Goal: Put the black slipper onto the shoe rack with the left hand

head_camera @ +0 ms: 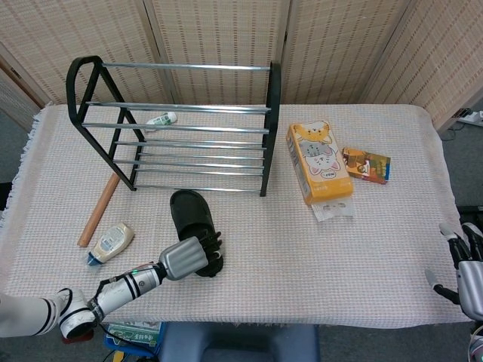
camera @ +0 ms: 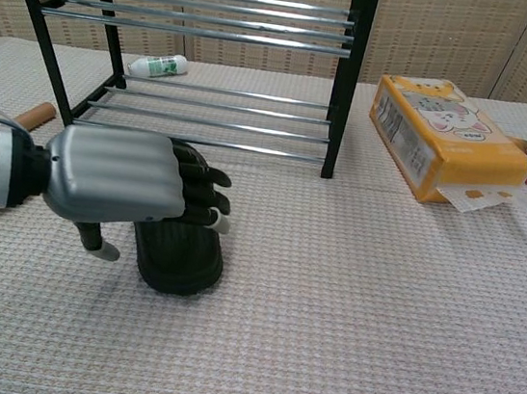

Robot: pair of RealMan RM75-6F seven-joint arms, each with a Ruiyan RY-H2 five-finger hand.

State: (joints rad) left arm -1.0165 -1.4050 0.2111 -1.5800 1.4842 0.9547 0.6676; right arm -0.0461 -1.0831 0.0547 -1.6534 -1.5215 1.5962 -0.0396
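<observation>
While the black slipper [head_camera: 192, 224] lies flat on the counter [head_camera: 302, 249] just near of the shoe rack [head_camera: 181, 128], its long axis runs near to far, toe opening toward the rack and heel toward the near edge. Left of it lie a wooden stick [head_camera: 99, 209] and a squeeze bottle [head_camera: 110, 242]. A small white bottle [head_camera: 161, 118] lies under the rack's rails. The left hand [head_camera: 187, 257] reaches in from the near left, back upward, its fingers [camera: 197, 188] curled down over the slipper's heel end, thumb hanging at the left side; whether they actually grip it cannot be told. Right of the rack lie an orange box [head_camera: 318, 163] and a small carton [head_camera: 367, 165]. The right hand [head_camera: 469, 273] sits at the near right edge, fingers apart, holding nothing.
</observation>
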